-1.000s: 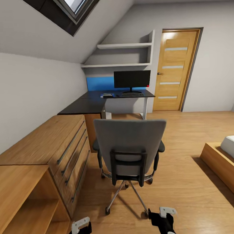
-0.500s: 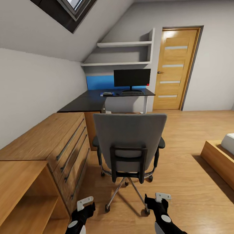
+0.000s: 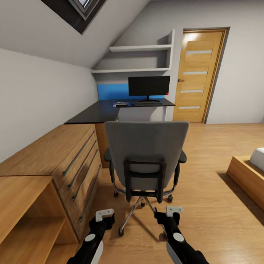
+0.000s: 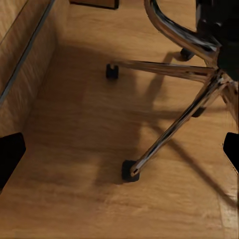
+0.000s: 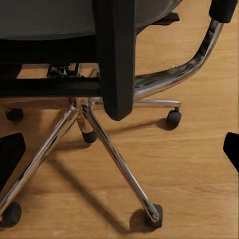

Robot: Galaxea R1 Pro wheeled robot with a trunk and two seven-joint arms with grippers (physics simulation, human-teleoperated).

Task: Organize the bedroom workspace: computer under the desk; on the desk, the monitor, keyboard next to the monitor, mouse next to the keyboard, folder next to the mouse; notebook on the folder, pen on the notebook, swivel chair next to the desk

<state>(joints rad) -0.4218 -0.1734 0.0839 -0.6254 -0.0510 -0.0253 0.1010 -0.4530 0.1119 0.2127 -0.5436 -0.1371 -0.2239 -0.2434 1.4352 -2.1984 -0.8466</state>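
The grey swivel chair [image 3: 148,154] stands with its back to me, between me and the black desk [image 3: 94,113]. On the desk stand the monitor [image 3: 149,85], the keyboard [image 3: 149,103] in front of it, and a small dark book, apparently the notebook [image 3: 121,104]. The chair back hides the folder; computer, mouse and pen are not made out. My left gripper [image 3: 103,219] [image 4: 119,152] is open over the floor near a chrome chair leg [image 4: 174,127]. On my side of the chair's base [image 5: 99,134], my right gripper [image 3: 170,216] [image 5: 119,149] is open too. Both are empty.
A light-wood drawer chest [image 3: 53,161] and an open wooden shelf unit [image 3: 25,223] line the left wall. A blue panel [image 3: 112,91] stands behind the desk. A wooden door [image 3: 193,76] is at the back right, a bed frame [image 3: 249,179] at the right.
The view has sunk lower. Both arms have reached further forward into view, toward the chair's base.
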